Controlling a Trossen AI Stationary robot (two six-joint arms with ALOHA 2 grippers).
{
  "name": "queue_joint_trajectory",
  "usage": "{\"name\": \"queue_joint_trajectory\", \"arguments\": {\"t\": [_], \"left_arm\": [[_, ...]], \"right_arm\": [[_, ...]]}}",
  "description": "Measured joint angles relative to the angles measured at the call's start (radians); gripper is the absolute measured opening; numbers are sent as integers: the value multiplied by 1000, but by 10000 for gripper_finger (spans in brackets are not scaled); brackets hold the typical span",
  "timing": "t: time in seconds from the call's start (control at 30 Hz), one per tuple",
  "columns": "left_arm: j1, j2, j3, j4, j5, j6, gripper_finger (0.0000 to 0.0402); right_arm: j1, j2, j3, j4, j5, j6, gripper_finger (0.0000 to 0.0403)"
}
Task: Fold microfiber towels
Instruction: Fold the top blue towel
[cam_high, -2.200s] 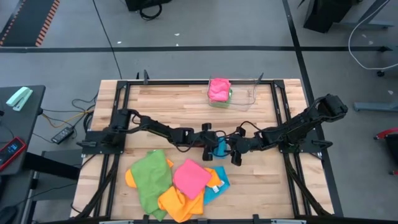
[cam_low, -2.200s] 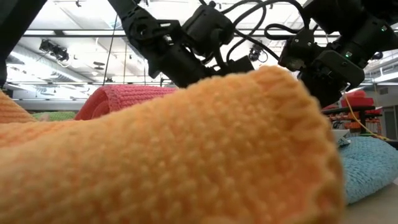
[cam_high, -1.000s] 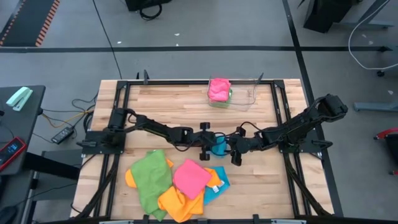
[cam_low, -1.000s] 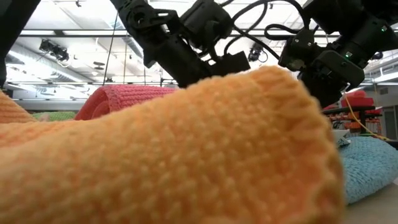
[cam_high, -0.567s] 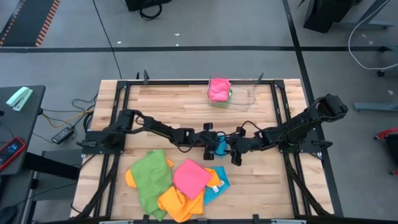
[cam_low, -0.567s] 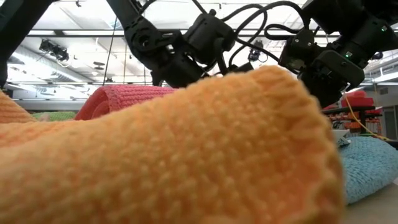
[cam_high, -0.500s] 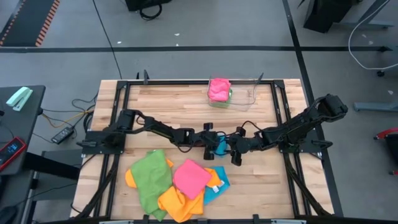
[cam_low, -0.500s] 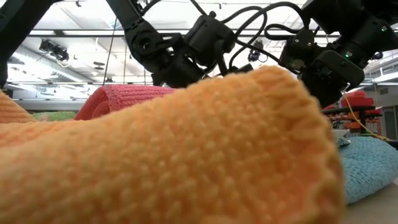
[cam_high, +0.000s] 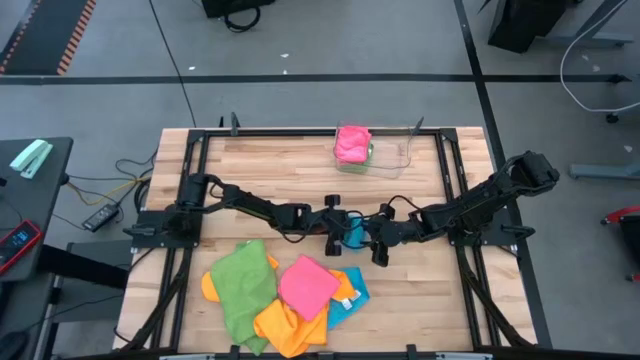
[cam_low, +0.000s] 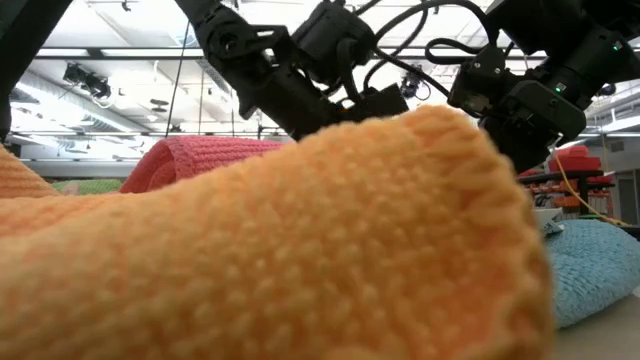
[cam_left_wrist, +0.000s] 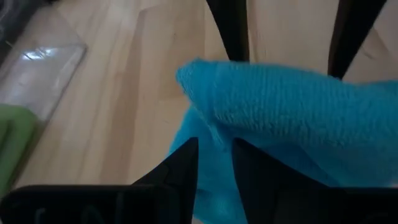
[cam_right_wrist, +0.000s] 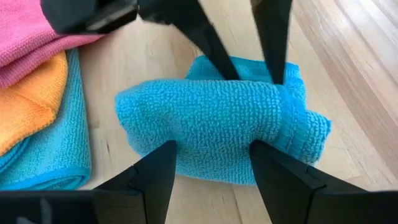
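A sky blue towel (cam_high: 353, 237), folded into a thick bundle (cam_right_wrist: 211, 118), lies on the wood at the table's middle between my two grippers. My left gripper (cam_high: 338, 237) comes at it from the table's left and is part open at it (cam_left_wrist: 214, 146). My right gripper (cam_high: 377, 245) comes from the right. Its fingers stand wide apart (cam_right_wrist: 211, 149) over the bundle's edge on that side. Near the front edge is a loose pile: a green towel (cam_high: 240, 285), a pink towel (cam_high: 307, 285), an orange towel (cam_high: 285, 325) and another blue towel (cam_high: 350, 292). My left gripper has its two fingers apart at the blue towel (cam_left_wrist: 214, 127), with no fold pinched between them. The fingers slant down at it from the table's left. The towel lies bunched on the table. My right gripper: I cannot tell whether its fingers (cam_right_wrist: 155, 171) touch the towel.
A clear plastic tray (cam_high: 392, 155) at the far edge holds a folded pink towel (cam_high: 352, 143). In the low view the orange towel (cam_low: 250, 250) fills the foreground and hides the table's middle. Bare wood lies at the far left and near right.
My left arm has dipped a little and come back up to about where it was, its gripper narrowing but still part open at the blue towel. The towel and my right gripper have kept their place.
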Motion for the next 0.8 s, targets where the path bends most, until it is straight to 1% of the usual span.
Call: {"name": "queue_joint_trajectory", "arguments": {"t": [0.1,0.23,0.3,0.4,0.53,0.73,0.8], "left_arm": [[0,-38,1,-89,0,0,107],[0,-84,1,-264,0,-16,107],[0,-91,1,-344,0,-48,105],[0,-91,0,-419,0,-93,105],[0,-72,-2,-418,1,-124,104],[-10,-42,0,-308,1,-135,98],[-16,-41,-1,-304,8,-135,99]], "right_arm": [[0,0,0,-1,0,0,216],[0,0,0,-5,0,0,216],[0,0,0,-7,0,0,216],[0,0,0,-3,0,0,216],[-9,0,0,5,0,5,216],[-30,0,0,29,17,23,216],[-40,1,0,46,28,23,216]]}}
